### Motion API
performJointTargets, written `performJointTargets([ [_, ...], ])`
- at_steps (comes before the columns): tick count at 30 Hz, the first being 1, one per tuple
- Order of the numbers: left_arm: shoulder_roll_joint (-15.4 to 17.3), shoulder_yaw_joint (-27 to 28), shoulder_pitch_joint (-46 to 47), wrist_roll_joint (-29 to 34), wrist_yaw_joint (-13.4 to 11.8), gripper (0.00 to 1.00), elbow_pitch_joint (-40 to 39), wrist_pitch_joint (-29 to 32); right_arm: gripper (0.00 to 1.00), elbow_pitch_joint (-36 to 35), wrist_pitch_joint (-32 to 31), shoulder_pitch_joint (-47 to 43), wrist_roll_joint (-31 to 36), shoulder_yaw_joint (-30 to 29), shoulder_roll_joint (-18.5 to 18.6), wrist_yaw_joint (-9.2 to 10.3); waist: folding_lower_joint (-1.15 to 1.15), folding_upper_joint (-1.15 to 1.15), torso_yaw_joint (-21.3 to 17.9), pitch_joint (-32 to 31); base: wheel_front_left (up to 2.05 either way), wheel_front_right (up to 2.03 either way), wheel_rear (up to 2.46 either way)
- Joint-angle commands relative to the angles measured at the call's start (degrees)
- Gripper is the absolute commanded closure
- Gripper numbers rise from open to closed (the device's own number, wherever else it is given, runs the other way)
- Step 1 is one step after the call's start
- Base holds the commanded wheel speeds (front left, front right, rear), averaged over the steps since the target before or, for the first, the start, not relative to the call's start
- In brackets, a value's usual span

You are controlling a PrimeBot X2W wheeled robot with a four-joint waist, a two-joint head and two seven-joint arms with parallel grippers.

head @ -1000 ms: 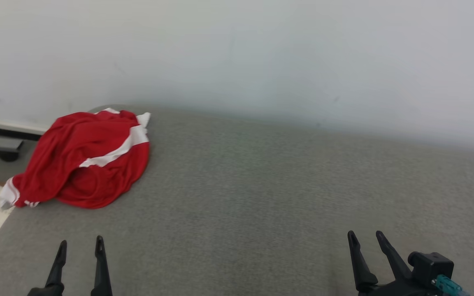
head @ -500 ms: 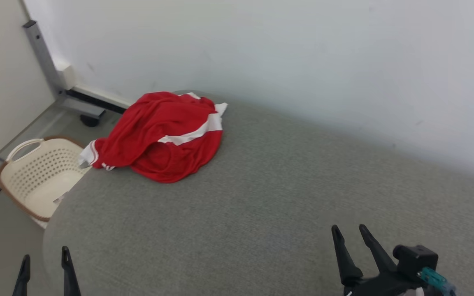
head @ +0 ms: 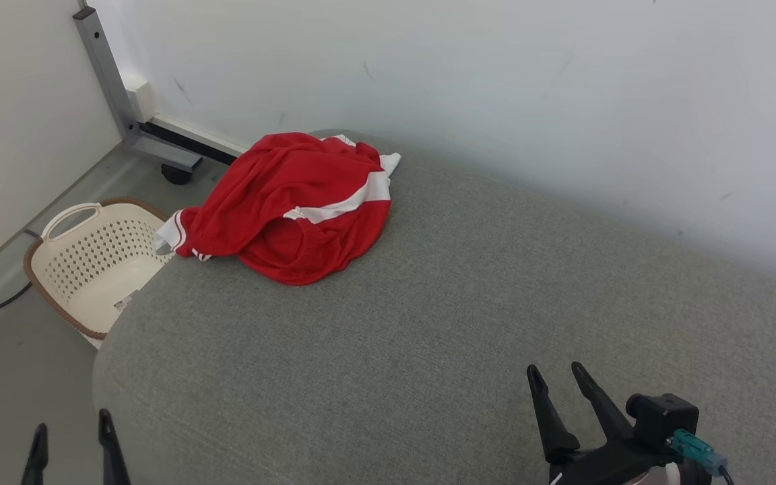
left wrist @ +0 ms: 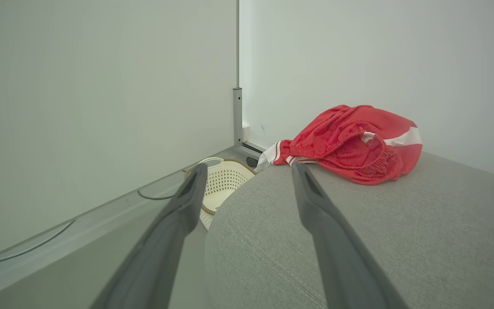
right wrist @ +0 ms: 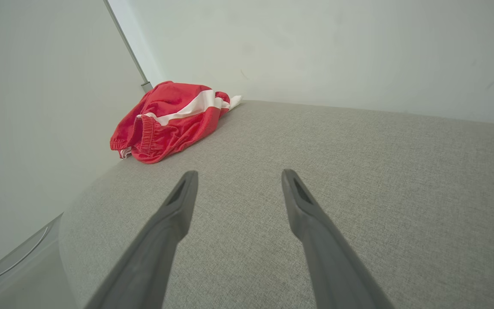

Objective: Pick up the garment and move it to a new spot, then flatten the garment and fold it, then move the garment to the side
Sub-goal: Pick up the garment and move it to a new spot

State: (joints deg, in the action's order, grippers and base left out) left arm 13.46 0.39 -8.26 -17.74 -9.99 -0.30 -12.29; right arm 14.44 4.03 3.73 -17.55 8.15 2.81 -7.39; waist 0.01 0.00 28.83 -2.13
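One crumpled red garment (head: 294,202), white stripes, left hand (head: 71,424) and right hand (head: 554,369) spread, empty

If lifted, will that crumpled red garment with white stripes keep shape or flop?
The crumpled red garment with white stripes likely flops: it lies in soft folds. Thin fabric, probably light. One end overhangs the grey cushion, so pushing might drop it.

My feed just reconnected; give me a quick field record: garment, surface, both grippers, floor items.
garment: red with white stripes, crumpled at far left corner of the grey padded surface
left gripper: open, empty, low by the near left edge
right gripper: open, empty, over the near right
basket: cream, perforated, on the floor left of the garment
stage: garment not yet picked up
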Motion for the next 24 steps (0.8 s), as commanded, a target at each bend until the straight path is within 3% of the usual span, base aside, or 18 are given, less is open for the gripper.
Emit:
performJointTargets([
  [1,0.1,-0.3,0.4,-0.3,0.5,0.00,0.2,0.3,0.00,0.2,0.0,0.3,0.1,0.0,0.1,-0.19,-0.01,0.00,0.1,0.2,0.00,0.00,0.00],
  [7,0.6,-4.6,10.5,-0.4,4.3,0.00,5.6,3.5,0.00,-0.9,-1.2,-1.0,1.3,-0.5,0.1,-0.19,-0.01,0.00,0.6,1.5,0.00,0.00,0.00],
  [13,-1.2,-9.5,27.7,-2.3,11.2,0.00,20.0,8.0,0.00,-4.7,-3.8,-1.9,3.7,-1.2,0.1,-0.19,-0.01,0.00,0.5,5.4,0.00,0.00,0.00],
  [24,-1.8,-7.0,51.8,-11.3,16.3,0.00,46.4,16.6,0.00,-15.8,-10.7,0.1,7.7,1.8,2.1,-0.19,-0.01,0.00,-13.5,18.9,0.00,0.00,0.00],
])
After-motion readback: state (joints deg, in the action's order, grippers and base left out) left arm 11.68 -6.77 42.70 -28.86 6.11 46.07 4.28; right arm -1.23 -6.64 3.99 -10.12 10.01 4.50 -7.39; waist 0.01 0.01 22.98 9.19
